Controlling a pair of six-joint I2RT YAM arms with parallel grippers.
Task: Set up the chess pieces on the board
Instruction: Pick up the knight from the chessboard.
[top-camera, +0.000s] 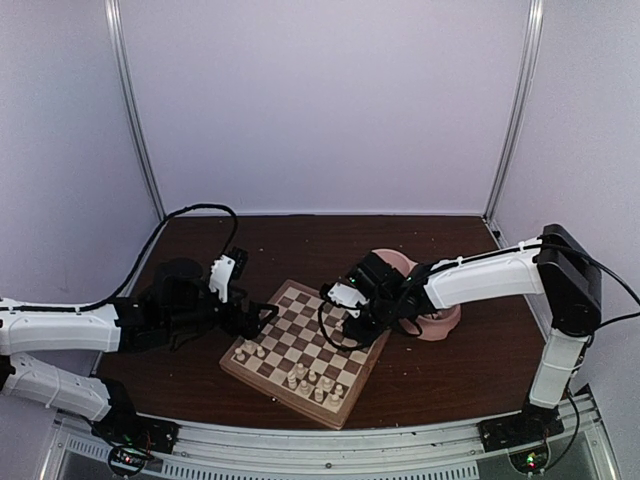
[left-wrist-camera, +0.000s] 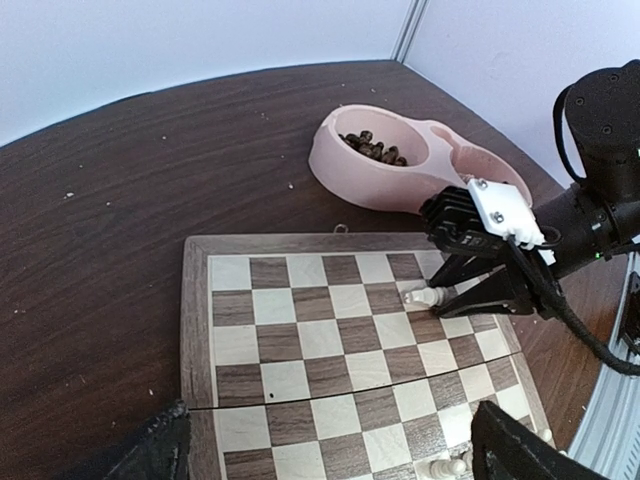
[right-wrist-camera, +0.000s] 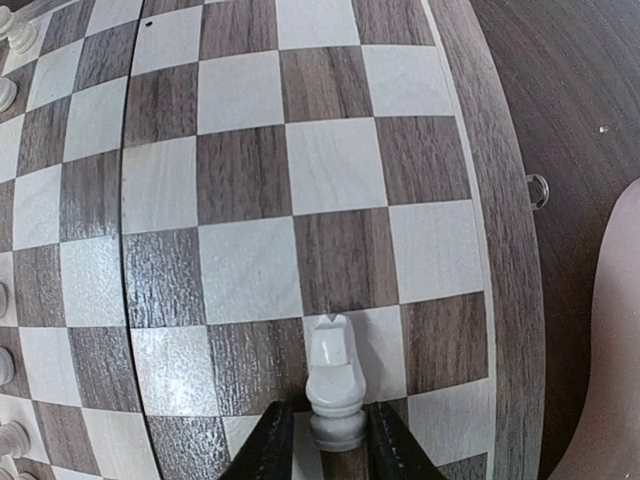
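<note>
The right fingers are closing around a cream chess piece's base over the board, near its edge; the left fingers hang released. It should land upright, centred on one square.

Overhead camera looks down; wrist cameras closely share the board.

Your board lies mid-table, the bowl just beside its far right edge, dark figures in 1 compartment. Chess pieces stand along its near edge; 1 lone piece sits between the right gripper fingers.
</note>
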